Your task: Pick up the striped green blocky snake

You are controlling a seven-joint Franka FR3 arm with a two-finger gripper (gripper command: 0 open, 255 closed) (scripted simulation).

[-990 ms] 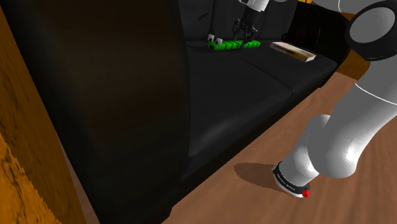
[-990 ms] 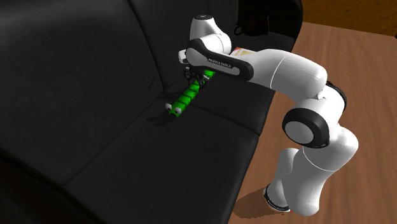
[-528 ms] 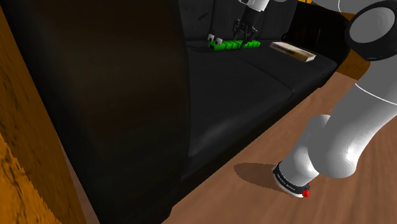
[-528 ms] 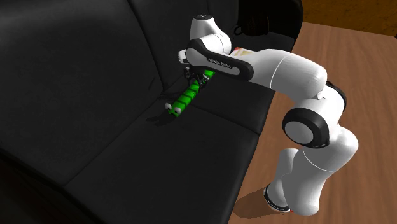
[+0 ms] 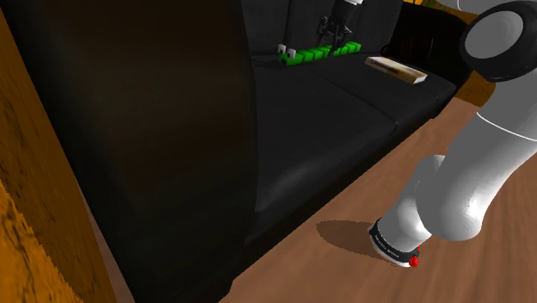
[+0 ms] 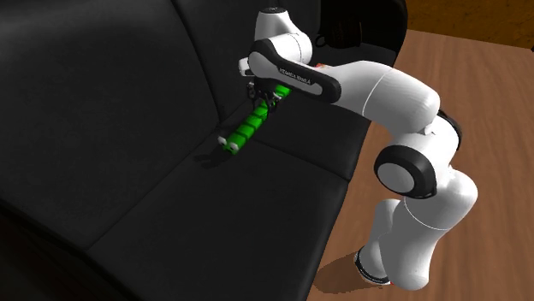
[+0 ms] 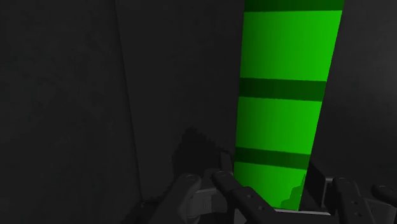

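Observation:
The striped green blocky snake (image 5: 314,54) (image 6: 246,130) has bright green segments with darker bands and white eyes at its head end. My gripper (image 5: 337,36) (image 6: 264,101) is shut on its body near the middle, and the body hangs slanted just above the black sofa seat (image 6: 257,197), casting a shadow beneath its head. In the wrist view the snake (image 7: 286,95) runs away from the gripper (image 7: 280,197), clasped between the two black fingers (image 7: 232,188).
A flat tan book-like box (image 5: 396,69) lies on the seat close to the snake's tail. The sofa's tall black backrest (image 6: 103,94) rises behind the snake. Wooden floor (image 5: 344,267) and my stand lie in front of the sofa.
The gripper has risen with the snake in it; the snake has come up off the cushion and sits higher in both exterior views.

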